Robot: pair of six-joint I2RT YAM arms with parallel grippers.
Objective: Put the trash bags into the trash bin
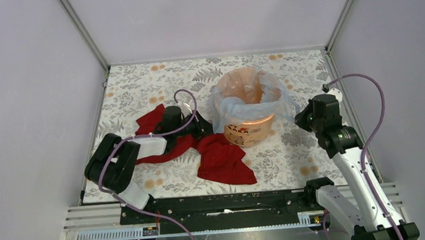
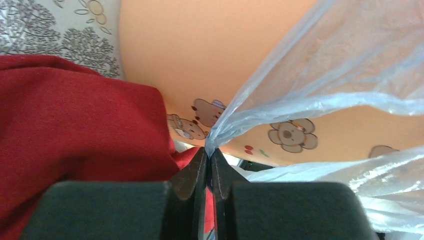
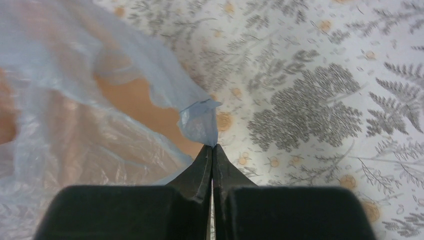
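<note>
Gripping trash bag [image 2: 320, 70], left pincer [image 2: 209, 152], right pincer [image 3: 212, 147], both closed

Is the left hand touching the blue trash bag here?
Touching. The left wrist view shows the left hand pinched shut on a fold of the trash bag, the film running straight from its tips.

I work inside a lab-style robot test cell, plain pale walls [image 1: 24, 83] boxing me in, metal frame struts [image 1: 83, 33] at the corners, floral-print table cover [image 1: 298, 67], my left arm [image 1: 119, 162] and right arm [image 1: 351, 160] bolted to a black base rail [image 1: 222, 202]
</note>
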